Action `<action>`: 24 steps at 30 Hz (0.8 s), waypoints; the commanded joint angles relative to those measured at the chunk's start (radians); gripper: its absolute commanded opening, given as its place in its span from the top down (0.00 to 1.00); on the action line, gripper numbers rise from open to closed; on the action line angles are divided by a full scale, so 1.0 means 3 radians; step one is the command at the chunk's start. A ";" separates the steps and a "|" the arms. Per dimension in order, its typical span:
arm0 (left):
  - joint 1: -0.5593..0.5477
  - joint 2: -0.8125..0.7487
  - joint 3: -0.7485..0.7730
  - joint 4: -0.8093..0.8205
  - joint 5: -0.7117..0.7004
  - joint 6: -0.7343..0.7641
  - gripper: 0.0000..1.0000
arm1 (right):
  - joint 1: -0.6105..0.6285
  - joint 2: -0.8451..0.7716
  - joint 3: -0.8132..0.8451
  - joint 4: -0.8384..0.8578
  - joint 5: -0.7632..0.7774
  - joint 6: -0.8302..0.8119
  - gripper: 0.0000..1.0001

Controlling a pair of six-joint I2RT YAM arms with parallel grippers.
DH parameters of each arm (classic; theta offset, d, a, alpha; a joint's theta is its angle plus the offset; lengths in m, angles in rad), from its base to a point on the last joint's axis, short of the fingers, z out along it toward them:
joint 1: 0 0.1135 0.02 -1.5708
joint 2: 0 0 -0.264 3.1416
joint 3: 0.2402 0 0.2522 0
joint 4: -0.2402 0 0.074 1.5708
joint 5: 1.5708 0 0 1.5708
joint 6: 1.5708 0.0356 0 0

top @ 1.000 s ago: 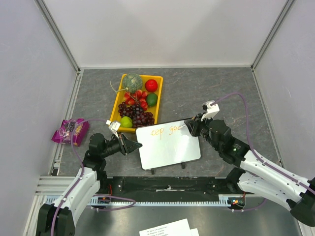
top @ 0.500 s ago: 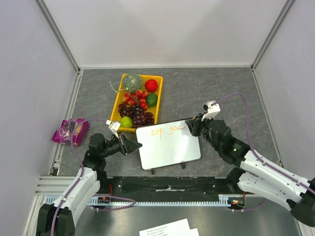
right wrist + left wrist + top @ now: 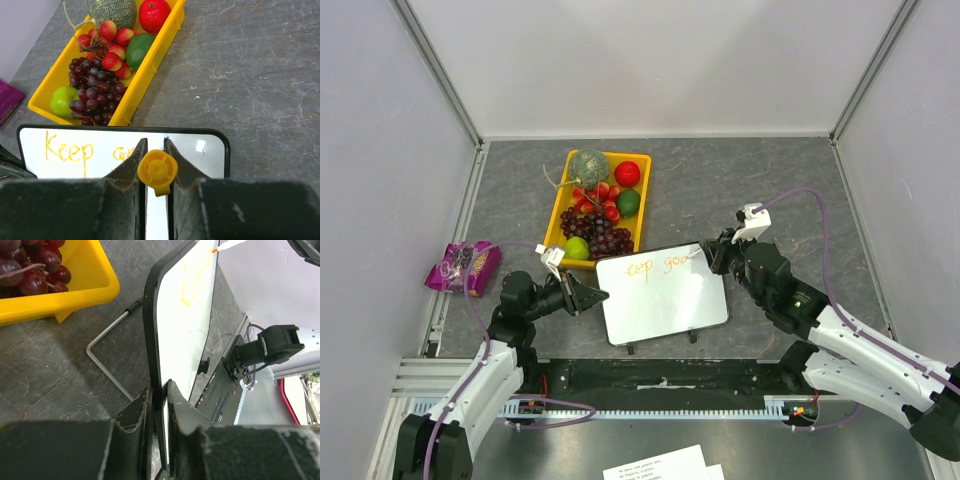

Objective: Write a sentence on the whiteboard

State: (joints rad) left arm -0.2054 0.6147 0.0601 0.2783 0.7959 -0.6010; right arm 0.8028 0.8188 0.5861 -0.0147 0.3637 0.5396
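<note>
Mid-sentence: first line underway, second word partly written.
left gripper (image 3: 159, 390) is clamped on the left edge of the whiteboard (image 3: 662, 293), which sits on the surface (image 3: 740, 180) just on the near side of the yellow tray (image 3: 557, 210). right gripper (image 3: 155, 145) is closed on the orange marker (image 3: 157, 171), tip at the board's upper right, at the end of the sentence (image 3: 658, 266), which reads roughly "Keep goa". Next, by my read: finish that word, then move the tip down and left for line two. That needs light, steady pressure and a firm left hold so the board doesn't skate.
</note>
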 commanded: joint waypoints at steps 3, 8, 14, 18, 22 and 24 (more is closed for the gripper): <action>0.0000 -0.0009 0.0009 0.0069 -0.0071 0.0132 0.98 | -0.0017 0.0001 0.0107 0.0023 0.0214 -0.0024 1.00; 0.0005 -0.0009 0.0009 0.0069 -0.0066 0.0132 0.98 | -0.0012 0.0006 0.0066 0.0018 0.0143 -0.0019 1.00; 0.0010 -0.0004 0.0009 0.0075 -0.0066 0.0127 0.98 | -0.0017 -0.0014 -0.0021 -0.0048 0.0025 -0.0035 1.00; 0.0000 -0.0004 0.0009 0.0069 -0.0066 0.0127 0.98 | -0.0012 -0.0035 -0.0057 -0.0109 -0.0006 -0.0055 1.00; 0.0005 -0.0009 0.0009 0.0069 -0.0066 0.0127 0.98 | -0.0017 -0.0081 -0.0087 -0.0161 -0.0026 -0.0055 1.00; 0.0000 -0.0009 0.0009 0.0069 -0.0066 0.0127 0.98 | -0.0017 -0.0101 -0.0103 -0.0181 -0.0036 -0.0060 1.00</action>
State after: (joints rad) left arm -0.2054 0.6147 0.0601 0.2783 0.7959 -0.6010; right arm 0.8021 0.8001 0.5755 -0.0246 0.3527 0.5381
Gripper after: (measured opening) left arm 0.183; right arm 0.203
